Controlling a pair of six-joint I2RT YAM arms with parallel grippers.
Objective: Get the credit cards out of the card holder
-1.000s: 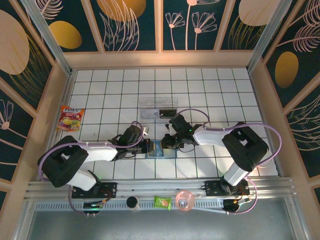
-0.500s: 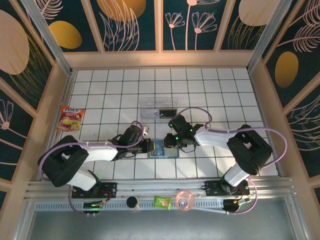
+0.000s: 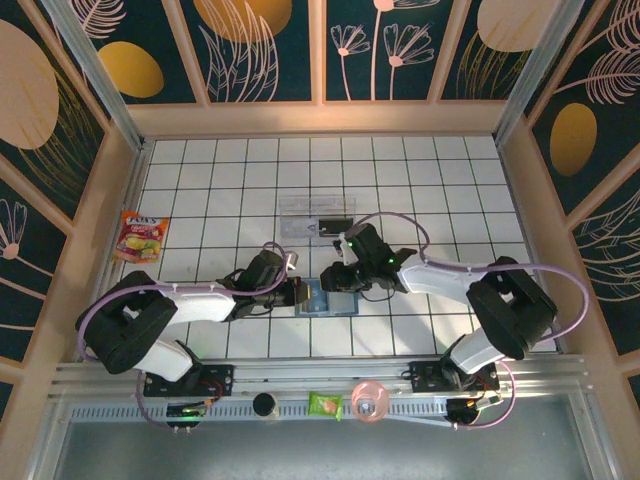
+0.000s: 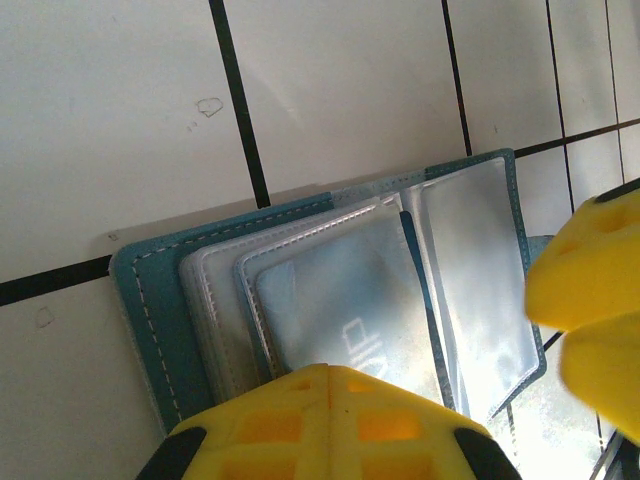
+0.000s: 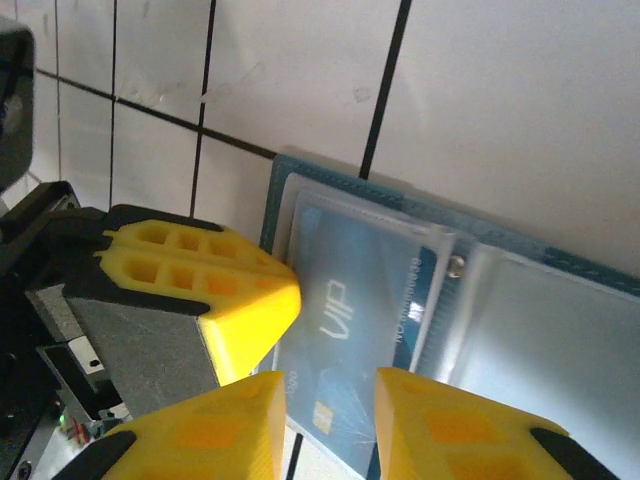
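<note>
Card holder: I see the card holder (image 4: 150, 300) lying open and flat on the white tiled table (image 3: 420, 180), close in front of the arm bases and between the two grippers. The teal cover is underneath, with clear plastic sleeves fanned on top.
Credit card: A blue credit card (image 5: 350, 320) marked VIP sits inside a clear sleeve on the half of the holder nearer the left gripper. It is not out of its pocket.
Left gripper: The left gripper (image 4: 325, 395) has its yellow fingers together, and I see nothing between them. The tip rests on the outer edge of the sleeves at the holder's left side.
Right gripper: The right gripper (image 5: 328, 385) has its fingers apart with a narrow gap. It is low over the holder, and the blue card shows through the gap. I cannot tell whether the tips touch the sleeve.
Gripper spacing: The two sets of fingertips are just beside each other over the same half of the holder.
Tray: A clear plastic tray (image 3: 300, 212) lies farther out on the table, apart from the holder, with a black rectangle (image 3: 335, 222) in it.
Snack packet: A snack packet (image 3: 140, 237) lies at the table's left edge, well apart.
Front rail: A green packet (image 3: 325, 404) and a pink round object (image 3: 369, 400) lie here.
</note>
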